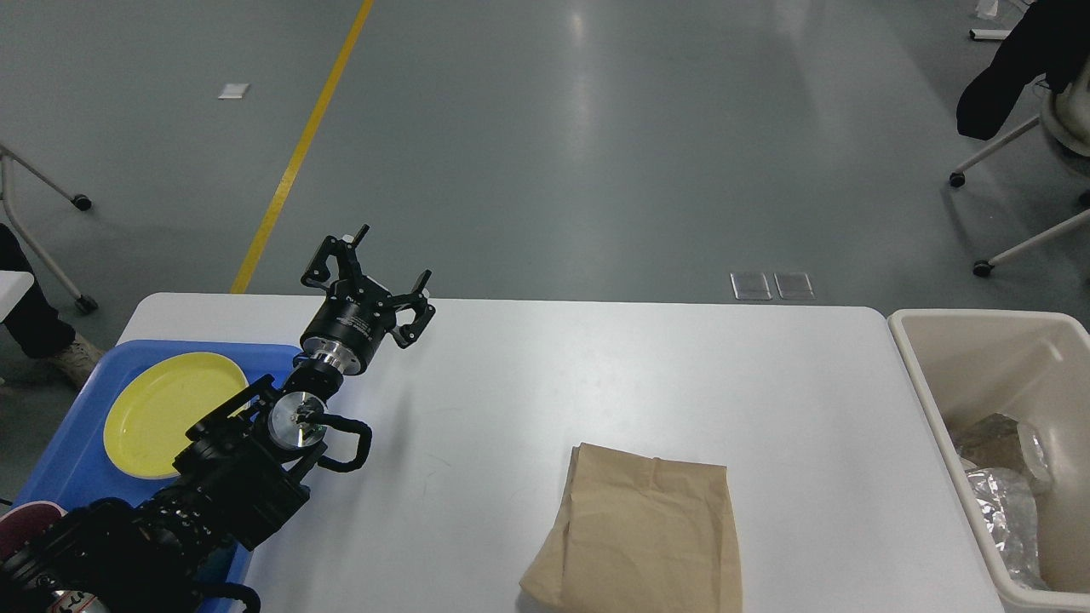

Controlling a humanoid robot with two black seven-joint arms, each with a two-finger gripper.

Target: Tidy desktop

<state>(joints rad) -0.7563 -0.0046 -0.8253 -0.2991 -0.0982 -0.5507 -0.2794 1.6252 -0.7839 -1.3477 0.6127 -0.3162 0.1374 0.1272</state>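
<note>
Head view: my left jaws [368,281] hang apart, empty, above the counter [596,375]. A brown paper bag [643,532] lies flat, well nearward-right of them, its long axis running toward me; my right arm is out of sight.

Brown paper bag [639,532], yellow plate [166,409] in blue tray [68,468] — beige bin [954,375], foil inside

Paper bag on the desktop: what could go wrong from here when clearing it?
The paper bag lies flat on the desktop, its near end running out of view, so two fingers may slide over it rather than pinch it. The bin already holds foil, so the bag may catch on its rim. The left gripper hangs open, far from the bag.
</note>
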